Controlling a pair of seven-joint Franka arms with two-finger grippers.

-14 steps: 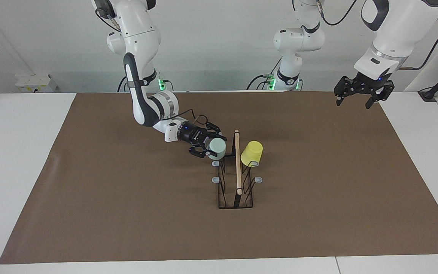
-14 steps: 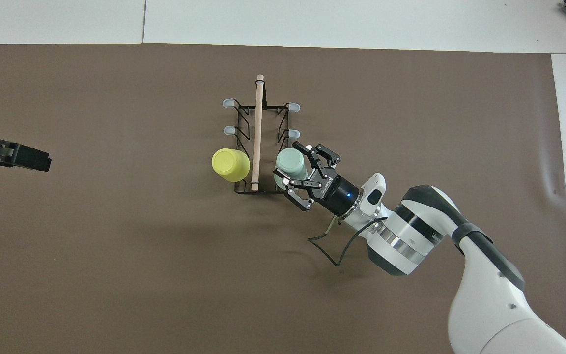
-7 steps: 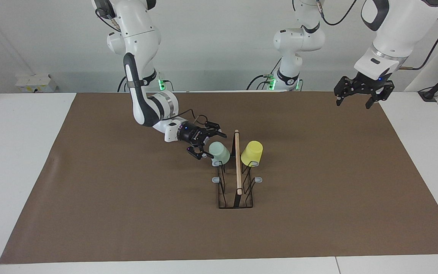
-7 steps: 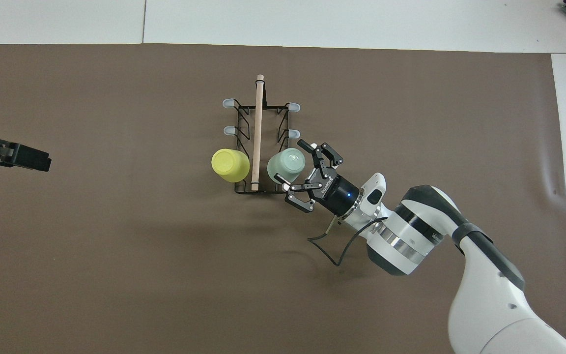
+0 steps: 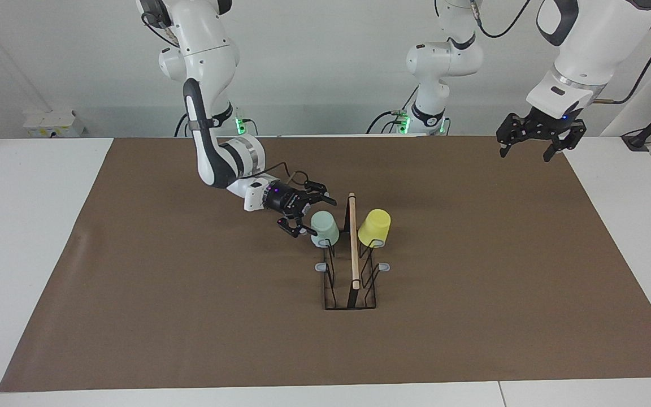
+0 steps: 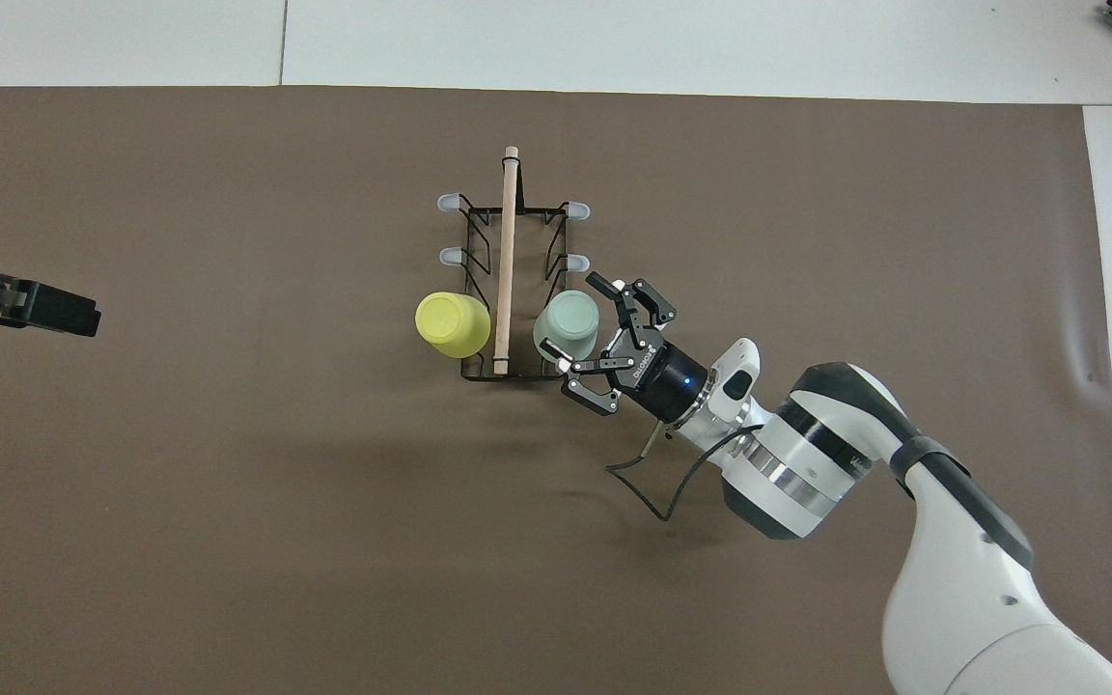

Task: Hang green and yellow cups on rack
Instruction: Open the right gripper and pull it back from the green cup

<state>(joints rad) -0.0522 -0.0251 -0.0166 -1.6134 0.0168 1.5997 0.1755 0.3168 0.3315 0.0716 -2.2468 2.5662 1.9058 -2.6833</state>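
The black wire rack [image 5: 354, 265] [image 6: 508, 241] with a wooden top rod stands mid-table. A mint green cup [image 5: 324, 228] [image 6: 567, 326] hangs mouth-down on a prong at the rack's end nearest the robots, on the side toward the right arm. A yellow cup [image 5: 374, 227] [image 6: 454, 323] hangs the same way on the prong across the rod. My right gripper [image 5: 315, 217] [image 6: 577, 322] is open, low beside the green cup, its fingers on either side of it without gripping. My left gripper [image 5: 532, 148] [image 6: 64, 311] waits open, raised over the mat's edge at the left arm's end.
A brown mat [image 5: 190, 316] covers the table. Grey-capped bare prongs [image 5: 321, 267] [image 6: 448, 203] stick out along the rack's sides farther from the robots. The right arm's cable [image 6: 653, 483] loops over the mat beside its wrist.
My right gripper opened and let go of the green cup, which dropped onto its prong and now hangs there. The gripper drew back slightly. The left arm has not moved.
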